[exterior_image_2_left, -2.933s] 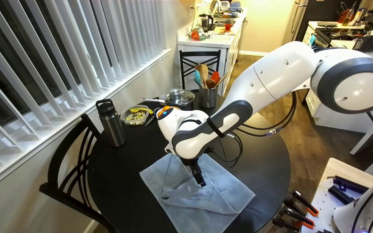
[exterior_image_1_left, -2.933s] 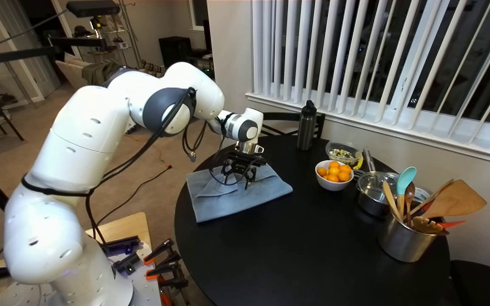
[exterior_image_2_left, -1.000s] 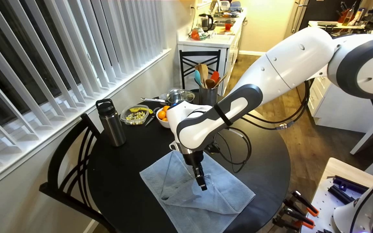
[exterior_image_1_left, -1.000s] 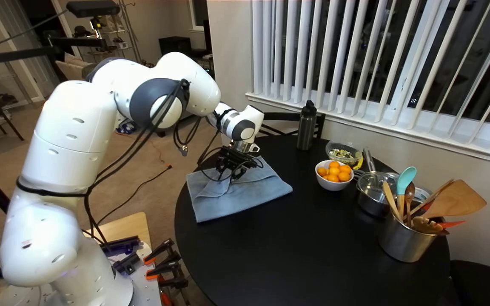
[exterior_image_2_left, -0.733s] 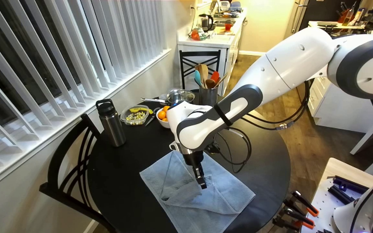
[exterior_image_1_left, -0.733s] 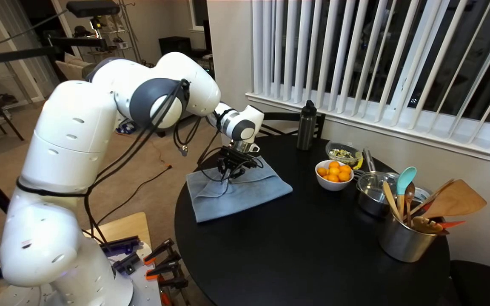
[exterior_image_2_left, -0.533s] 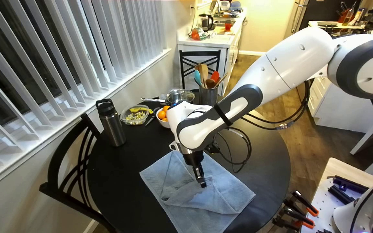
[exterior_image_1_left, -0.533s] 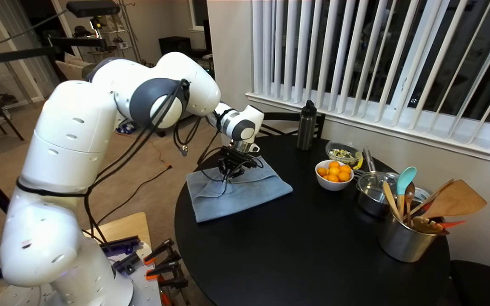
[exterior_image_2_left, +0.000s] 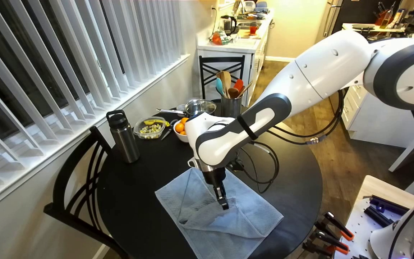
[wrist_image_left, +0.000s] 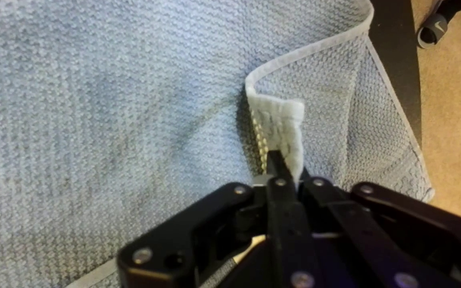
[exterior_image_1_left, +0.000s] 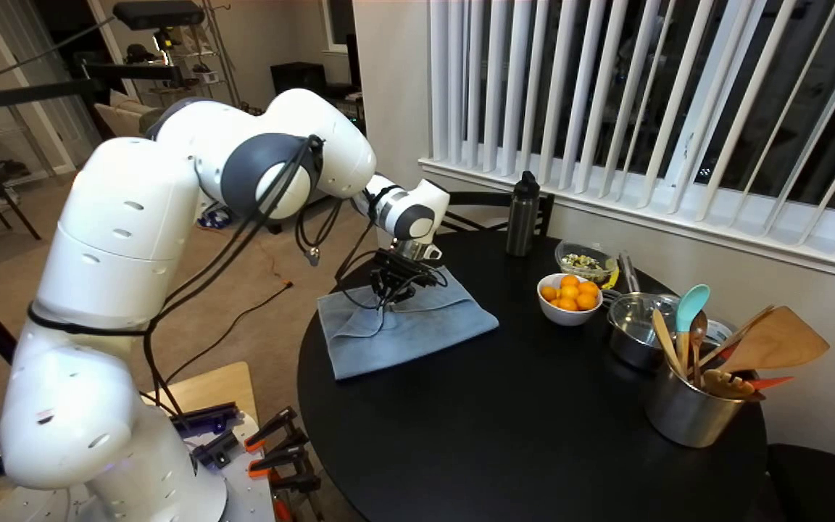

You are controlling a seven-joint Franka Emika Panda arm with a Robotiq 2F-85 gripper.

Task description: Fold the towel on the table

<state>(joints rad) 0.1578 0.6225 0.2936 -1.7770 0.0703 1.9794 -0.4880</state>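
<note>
The pale grey-blue towel (exterior_image_1_left: 403, 341) lies partly folded on the round black table (exterior_image_1_left: 533, 435), near its edge on the arm's side. In an exterior view, loose layers and a raised flap show across the towel (exterior_image_2_left: 225, 230). My gripper (exterior_image_2_left: 223, 205) points down at the middle of it. Seen from the wrist, a whitish hemmed bit of the towel (wrist_image_left: 278, 120) rises between the fingers (wrist_image_left: 277, 162), and my gripper (wrist_image_left: 291, 171) is shut on it. The lowest part of the pinched cloth is hidden by the jaws.
A white bowl of oranges (exterior_image_1_left: 566, 316), a clear food container (exterior_image_1_left: 584, 264), a steel bottle (exterior_image_1_left: 523, 217), a pot (exterior_image_1_left: 635, 341) and a utensil holder (exterior_image_1_left: 689, 417) stand on the table. Cables (exterior_image_2_left: 271, 162) hang in a loop beside the gripper.
The arm has drawn back and the gripper has turned since the earliest frames. During the last second the arm stays still while the jaws come together on the towel.
</note>
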